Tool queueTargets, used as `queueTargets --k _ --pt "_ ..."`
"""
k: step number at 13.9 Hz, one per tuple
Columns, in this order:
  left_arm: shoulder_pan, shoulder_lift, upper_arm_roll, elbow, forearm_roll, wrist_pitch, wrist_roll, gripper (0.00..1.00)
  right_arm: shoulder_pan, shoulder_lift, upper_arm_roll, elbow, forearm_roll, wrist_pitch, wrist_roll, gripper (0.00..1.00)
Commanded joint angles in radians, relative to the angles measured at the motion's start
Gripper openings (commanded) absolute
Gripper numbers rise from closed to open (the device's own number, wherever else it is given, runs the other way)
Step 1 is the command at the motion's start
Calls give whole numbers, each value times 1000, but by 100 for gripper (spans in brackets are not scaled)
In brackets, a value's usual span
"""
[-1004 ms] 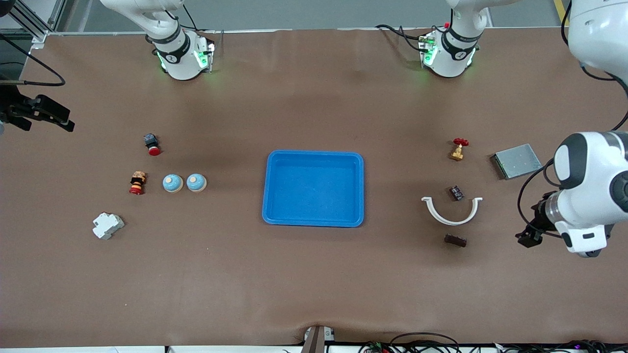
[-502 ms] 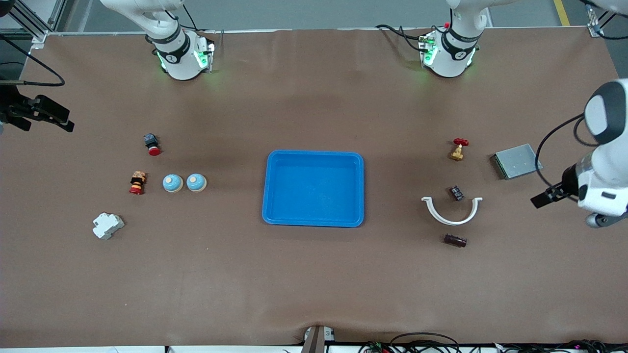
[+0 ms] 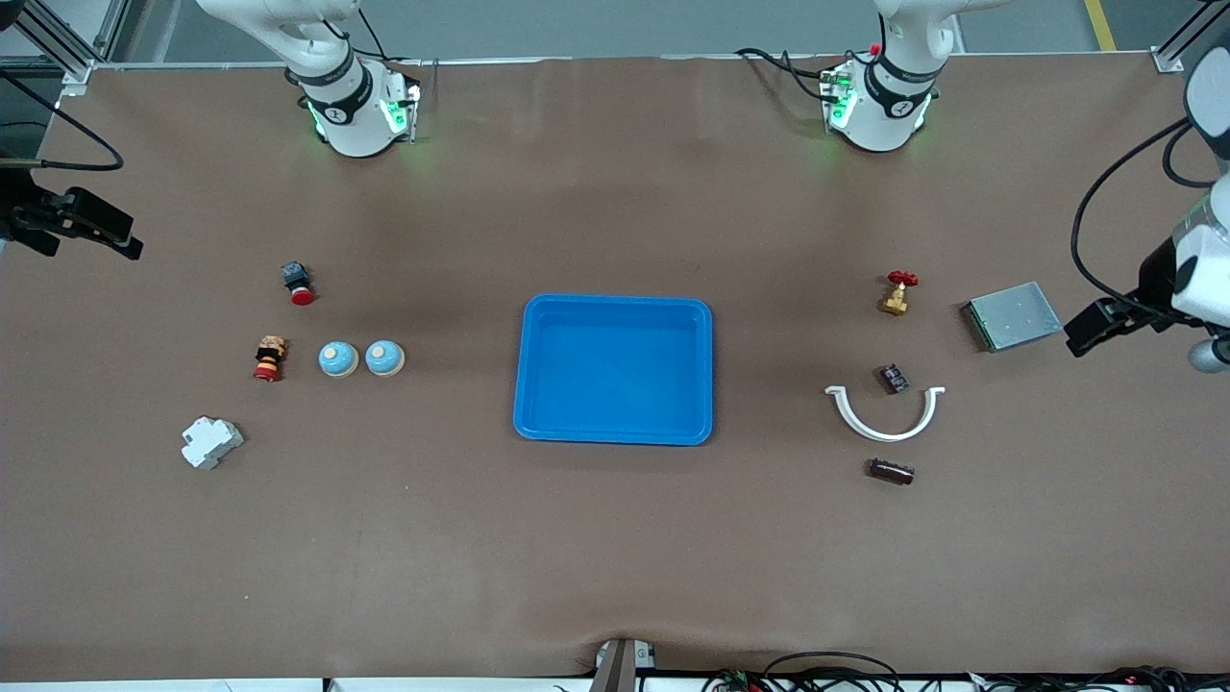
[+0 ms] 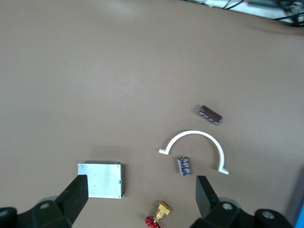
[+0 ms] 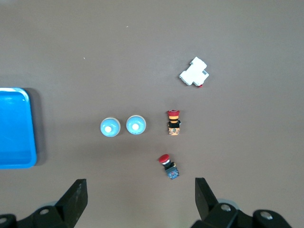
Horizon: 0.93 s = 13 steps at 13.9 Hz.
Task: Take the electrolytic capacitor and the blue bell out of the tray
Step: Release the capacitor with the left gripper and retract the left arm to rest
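Leave tray (image 3: 615,438) empty mid-bench, bells (image 3: 338,359) out toward right arm's end, capacitor (image 3: 891,471) out toward left arm's. Park left end effector (image 4: 141,190) and right end effector (image 5: 141,194) wide open, empty, above bench ends; touch nothing more.

front: high, faces robots | wrists: look down | shared: tray (image 3: 615,370)

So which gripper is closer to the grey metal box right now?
Left. The left gripper hangs open just past the metal box at that table end; the right gripper waits open at the right arm's end.
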<state>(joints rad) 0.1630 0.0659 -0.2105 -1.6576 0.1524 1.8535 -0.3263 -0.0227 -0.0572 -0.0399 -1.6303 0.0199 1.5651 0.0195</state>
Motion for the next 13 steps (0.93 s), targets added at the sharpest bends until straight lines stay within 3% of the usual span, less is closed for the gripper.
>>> queueTargets --k 1,5,9,13 --pt "13 -17 -6 39 -45 -3 24 100 -25 -16 8 -6 41 -11 36 100" --pt "18 -5 5 94 -117 -8 113 100 -26 -24 8 -8 41 -22 36 100" --pt "29 -3 7 94 -137 -31 269 100 -25 -26 9 -8 41 -25 36 100" --pt "30 -1 7 96 -160 -40 282 100 -25 -24 9 -9 41 -25 34 100"
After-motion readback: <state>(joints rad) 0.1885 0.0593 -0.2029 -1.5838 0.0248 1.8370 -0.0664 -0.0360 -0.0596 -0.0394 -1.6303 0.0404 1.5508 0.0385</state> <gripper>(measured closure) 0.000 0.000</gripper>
